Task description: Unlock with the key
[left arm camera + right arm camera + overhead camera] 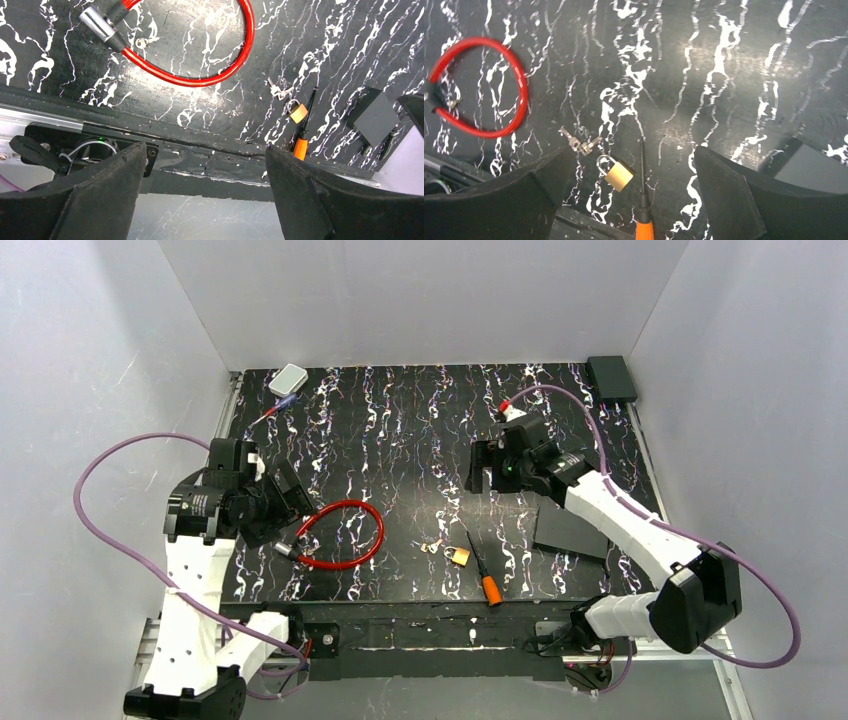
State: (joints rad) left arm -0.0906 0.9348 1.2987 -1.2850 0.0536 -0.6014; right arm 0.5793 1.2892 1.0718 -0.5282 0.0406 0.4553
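Beside the padlock (616, 173), a tiny silvery key (580, 144); left end effector (205, 152), right end effector (633, 152) both apart.

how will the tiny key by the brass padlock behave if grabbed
The key lies flat and thin on the table, so it probably slides rather than lifts when nudged. It looks like a loose bunch, likely light and apt to dangle.
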